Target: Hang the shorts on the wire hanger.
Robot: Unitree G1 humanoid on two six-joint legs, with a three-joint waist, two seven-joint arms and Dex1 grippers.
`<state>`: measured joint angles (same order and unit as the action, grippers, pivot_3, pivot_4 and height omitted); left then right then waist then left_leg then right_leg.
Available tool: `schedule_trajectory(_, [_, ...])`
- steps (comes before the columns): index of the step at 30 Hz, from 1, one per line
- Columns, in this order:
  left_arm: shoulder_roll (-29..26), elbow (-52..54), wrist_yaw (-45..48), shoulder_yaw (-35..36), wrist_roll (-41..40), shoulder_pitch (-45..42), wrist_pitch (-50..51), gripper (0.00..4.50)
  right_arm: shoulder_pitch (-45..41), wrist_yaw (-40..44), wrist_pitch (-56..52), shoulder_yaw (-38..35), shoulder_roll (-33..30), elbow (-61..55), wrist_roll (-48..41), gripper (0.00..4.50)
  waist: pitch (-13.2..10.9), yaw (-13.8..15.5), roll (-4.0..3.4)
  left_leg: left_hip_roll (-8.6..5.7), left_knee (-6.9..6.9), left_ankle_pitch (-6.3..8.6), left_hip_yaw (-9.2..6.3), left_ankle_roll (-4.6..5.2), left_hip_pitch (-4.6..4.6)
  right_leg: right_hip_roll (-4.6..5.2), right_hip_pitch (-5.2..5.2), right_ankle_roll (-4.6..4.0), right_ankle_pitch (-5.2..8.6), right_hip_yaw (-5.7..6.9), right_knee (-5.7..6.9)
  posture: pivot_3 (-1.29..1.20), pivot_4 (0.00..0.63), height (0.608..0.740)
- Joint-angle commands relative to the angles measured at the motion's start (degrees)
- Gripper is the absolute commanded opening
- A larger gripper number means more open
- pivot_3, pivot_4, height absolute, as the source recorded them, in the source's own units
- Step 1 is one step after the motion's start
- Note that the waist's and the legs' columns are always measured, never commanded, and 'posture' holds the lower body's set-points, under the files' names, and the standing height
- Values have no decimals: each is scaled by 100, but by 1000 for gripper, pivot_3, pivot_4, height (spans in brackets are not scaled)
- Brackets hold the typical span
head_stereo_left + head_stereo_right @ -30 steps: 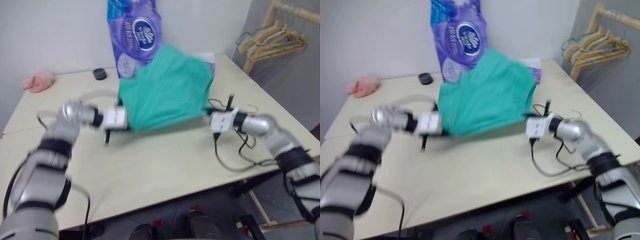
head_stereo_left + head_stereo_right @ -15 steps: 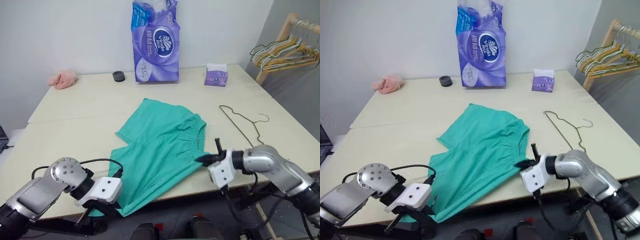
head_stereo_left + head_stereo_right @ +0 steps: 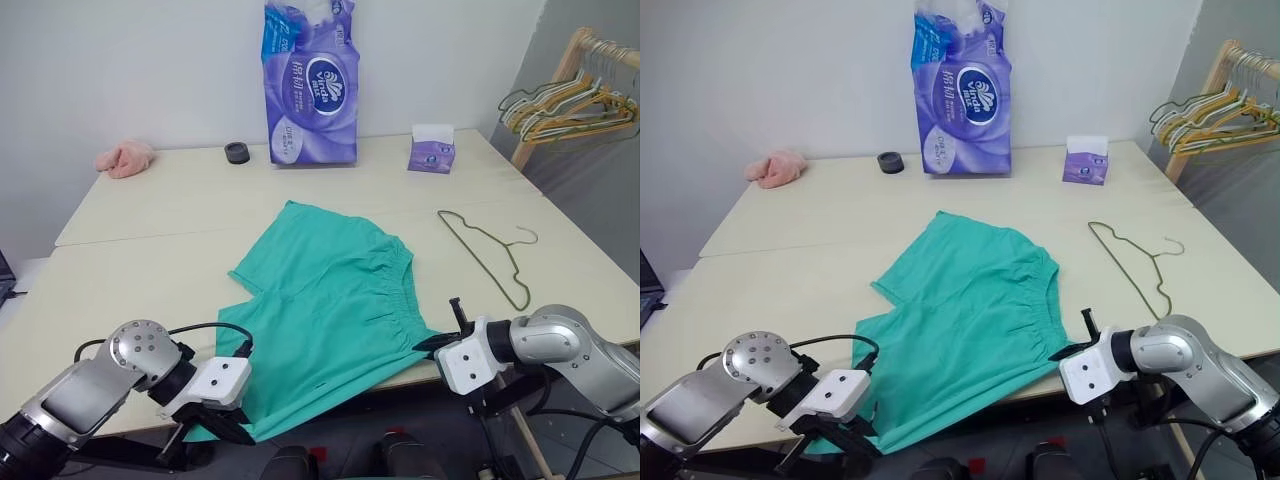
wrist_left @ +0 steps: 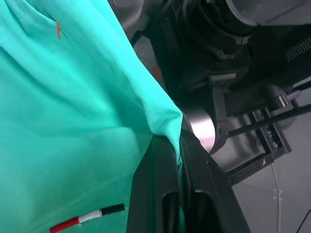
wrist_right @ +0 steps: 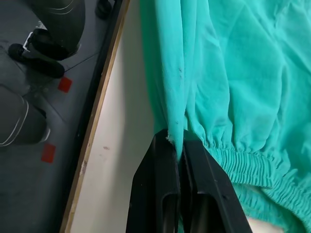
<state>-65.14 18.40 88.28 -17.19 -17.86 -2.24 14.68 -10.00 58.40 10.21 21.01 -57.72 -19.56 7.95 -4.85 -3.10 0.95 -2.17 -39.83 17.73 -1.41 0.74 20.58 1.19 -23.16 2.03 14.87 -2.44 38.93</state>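
Left end effector (image 4: 177, 145): black fingers pressed together on a fold of the teal-green soft fabric shorts (image 3: 335, 300), pinching the hem corner at the near edge of the pale beige surface (image 3: 150, 260). A small red, white and black mark sits on the cloth just beside these fingers.

Right end effector (image 5: 177, 143): fingers likewise pressed together, pinching the gathered elastic waistband edge of the shorts. The surface's near edge runs just beside it.

Between the two end effectors the shorts lie spread flat, their near edge reaching the front rim of the surface.

Thin olive-bronze wire hanger (image 3: 487, 250): lies flat beyond the right end effector, apart from the shorts, hook toward the surface's right edge.

Well beyond both end effectors, along the far side: purple plastic tissue pack (image 3: 310, 85) upright, small purple tissue box (image 3: 432, 152), small black ring-shaped object (image 3: 237, 151), pink cloth (image 3: 125, 158).
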Motion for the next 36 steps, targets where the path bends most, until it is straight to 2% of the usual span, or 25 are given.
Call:
schedule_trajectory(1, [-35,229,90,-15,-97,76,243,0,80,224,-164,-251,-226,-104,86,68,0,-1,0,0,1,0,-1,0,0,0,0,1,0,0,-1,-112,58,740])
schedule_trajectory(4, [-15,336,-36,14,-139,117,487,0,209,452,-169,-302,-396,-177,-52,68,0,5,0,1,0,0,-1,0,0,1,0,1,1,0,-1,-112,51,740])
schedule_trajectory(5, [12,342,-105,24,-122,118,525,212,247,498,-164,-331,-446,-200,-78,20,1,7,0,0,1,0,-1,0,0,1,0,2,1,-1,-1,-113,43,740])
schedule_trajectory(8, [189,342,-298,95,-235,29,744,904,300,666,-188,-409,-624,-254,-111,692,2,4,-1,0,0,0,0,0,0,1,0,3,1,-1,-1,-111,39,740])
schedule_trajectory(17, [740,571,-798,273,-629,-155,1268,3646,339,1079,-208,-839,-1154,-292,-217,3787,3,-3,2,2,0,0,1,0,0,2,0,4,2,-2,-2,-119,42,740])
schedule_trajectory(20, [1090,455,-1169,453,-724,-413,1353,4443,531,1086,-936,-1427,-1106,-552,-982,3800,0,11,5,3,1,0,-2,0,0,2,1,4,2,-1,-3,-108,55,740])
schedule_trajectory(22, [1591,241,-1627,712,-836,-750,1299,4443,534,698,-2014,-2091,-746,-634,-1729,3800,-4,51,14,3,-1,0,-3,0,1,2,3,5,1,0,-3,-114,63,740])
schedule_trajectory(25, [2145,104,-2113,919,-944,-1154,1425,4443,376,-94,-3224,-2873,-89,-523,-2306,3800,-14,78,37,3,-6,0,-6,-1,2,3,6,-6,-16,-1,-4,-106,62,740])
schedule_trajectory(28, [2471,-53,-2462,944,-781,-1404,1308,4443,280,-967,-3568,-3250,475,-382,-2123,3800,-14,87,37,0,-4,1,-6,-1,5,7,3,-15,-22,-4,-8,-126,62,740])
schedule_trajectory(31, [2883,-436,-3064,902,-409,-1756,1116,4443,242,-2367,-4134,-3582,1384,-153,-1809,3800,-12,79,39,0,1,1,-8,-2,8,7,0,-15,-22,-4,-6,-143,63,740])
schedule_trajectory(36, [3037,-535,-3066,696,-204,-1806,916,4443,101,-3112,-4899,-3817,1961,373,-1842,3800,-10,10,32,-5,0,1,-1,-3,12,9,-6,-15,-23,-12,-5,-161,66,740])
